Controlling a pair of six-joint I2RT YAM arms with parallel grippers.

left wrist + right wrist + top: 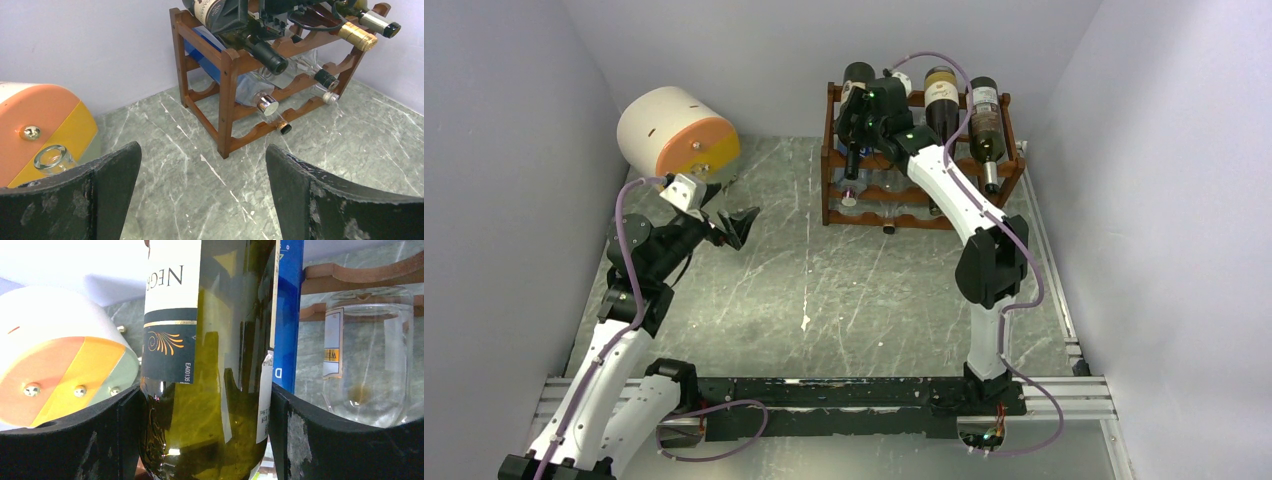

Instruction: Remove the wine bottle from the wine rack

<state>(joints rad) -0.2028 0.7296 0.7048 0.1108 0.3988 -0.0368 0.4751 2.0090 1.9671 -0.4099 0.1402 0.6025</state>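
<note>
The right end effector (204, 395) is closed around the body of the green wine bottle (210, 340), with both pads (125, 425) against the glass just past the label's edge. The bottle lies in the leftmost cradle of the top tier of the wine rack (228, 90), its dark-capped neck pointing out the front.

My advice is to confirm a firm squeeze first, because smooth glass and a heavy body invite slipping. Then raise the bottle straight out of the scalloped rail before drawing it away. Keep it roughly as tilted as it lies, so the neck does not swing down onto the rail.

A blue-labelled bottle (287, 315) and a clear glass bottle (367, 355) sit in the lower tiers just below, so sideways drift should be kept small.

The left end effector (202, 165) hangs spread wide and empty over the desk (824, 290), well apart from the rack. It need not come in.
</note>
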